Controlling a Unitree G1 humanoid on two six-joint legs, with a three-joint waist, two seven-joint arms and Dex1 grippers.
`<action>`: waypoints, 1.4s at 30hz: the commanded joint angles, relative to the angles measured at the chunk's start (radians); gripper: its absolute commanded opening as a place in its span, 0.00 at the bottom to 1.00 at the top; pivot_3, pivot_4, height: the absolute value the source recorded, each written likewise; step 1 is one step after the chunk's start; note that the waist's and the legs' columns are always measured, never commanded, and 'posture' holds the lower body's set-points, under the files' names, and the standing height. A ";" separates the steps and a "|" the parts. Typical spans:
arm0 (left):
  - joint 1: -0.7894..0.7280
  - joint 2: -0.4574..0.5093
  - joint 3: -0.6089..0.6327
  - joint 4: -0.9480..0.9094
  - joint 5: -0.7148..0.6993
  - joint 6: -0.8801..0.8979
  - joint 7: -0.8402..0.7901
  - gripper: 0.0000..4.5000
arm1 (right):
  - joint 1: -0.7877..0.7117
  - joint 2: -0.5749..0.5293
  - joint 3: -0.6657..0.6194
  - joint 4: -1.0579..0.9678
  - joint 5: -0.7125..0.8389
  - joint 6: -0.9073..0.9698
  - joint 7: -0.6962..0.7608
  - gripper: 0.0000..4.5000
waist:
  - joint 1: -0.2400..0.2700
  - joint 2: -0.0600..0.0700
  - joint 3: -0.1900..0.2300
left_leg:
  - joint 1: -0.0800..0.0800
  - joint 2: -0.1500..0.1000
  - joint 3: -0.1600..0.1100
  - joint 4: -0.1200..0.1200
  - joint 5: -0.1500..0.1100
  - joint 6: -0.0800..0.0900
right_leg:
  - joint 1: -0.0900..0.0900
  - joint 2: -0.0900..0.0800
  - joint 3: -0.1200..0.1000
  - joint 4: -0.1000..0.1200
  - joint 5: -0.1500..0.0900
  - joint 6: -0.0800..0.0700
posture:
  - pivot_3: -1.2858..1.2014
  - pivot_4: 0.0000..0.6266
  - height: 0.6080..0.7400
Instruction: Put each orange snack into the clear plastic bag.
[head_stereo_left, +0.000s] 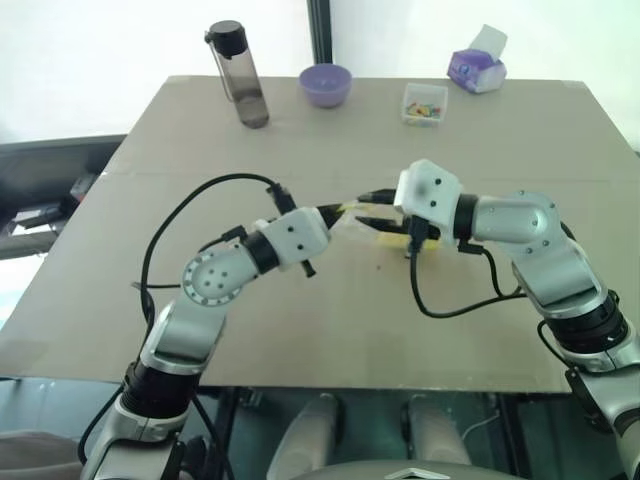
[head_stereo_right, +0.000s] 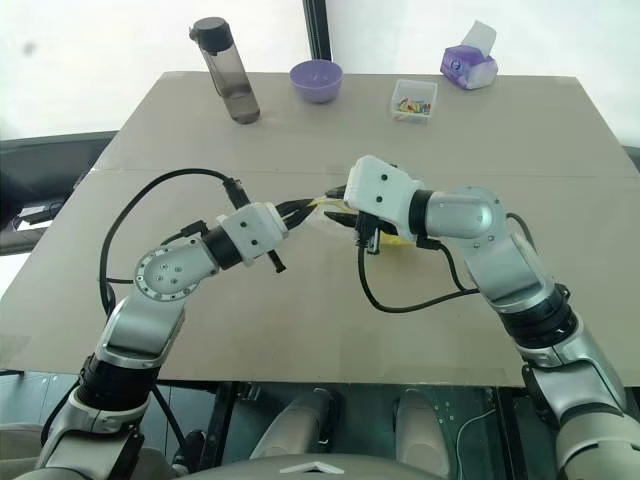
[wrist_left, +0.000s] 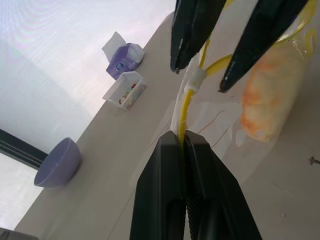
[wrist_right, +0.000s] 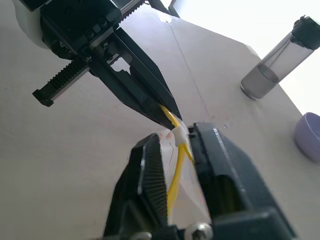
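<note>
- The clear bag (wrist_left: 220, 120) hangs mid-table between the two arms, crinkly and see-through, with a yellow strip (wrist_left: 187, 102) along its top edge.
- One orange snack (wrist_left: 267, 95) sits inside the bag, mottled orange and yellow.
- The left gripper (wrist_left: 184, 142) has its fingers pressed together, pinching the yellow strip.
- The right gripper (wrist_right: 176, 150) straddles the same strip at its white slider, fingers slightly apart on either side; a firm pinch cannot be told.
- On the far side of the table (head_stereo_left: 300, 330): a dark bottle (head_stereo_left: 239, 75) at left, then a purple bowl (head_stereo_left: 326, 84), a small clear box (head_stereo_left: 424, 104), and a tissue pack (head_stereo_left: 477, 67) at right.
</note>
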 joint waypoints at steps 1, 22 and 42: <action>0.003 0.001 0.016 -0.040 -0.012 0.000 0.005 0.01 | -0.013 0.010 -0.004 -0.021 -0.010 -0.018 -0.006 0.01 | 0.000 0.000 0.000 | 0.000 0.000 0.000 0.000 0.000 0.000 | 0.000 0.000 0.000 0.000 0.000 0.000 | 0.52 0.24 0.99; 0.000 -0.008 0.012 -0.040 -0.009 0.003 0.010 0.01 | -0.016 0.016 -0.011 -0.013 -0.037 -0.018 0.002 0.28 | 0.000 0.000 0.000 | 0.000 0.000 0.000 0.000 0.000 0.000 | 0.000 0.000 0.000 0.000 0.000 0.000 | 0.52 0.24 0.99; 0.002 -0.009 0.007 -0.038 -0.005 -0.004 0.008 0.01 | -0.014 0.017 -0.002 -0.007 -0.068 -0.028 -0.006 0.34 | 0.000 0.000 0.000 | 0.000 0.000 0.000 0.000 0.000 0.000 | 0.000 0.000 0.000 0.000 0.000 0.000 | 0.52 0.24 0.99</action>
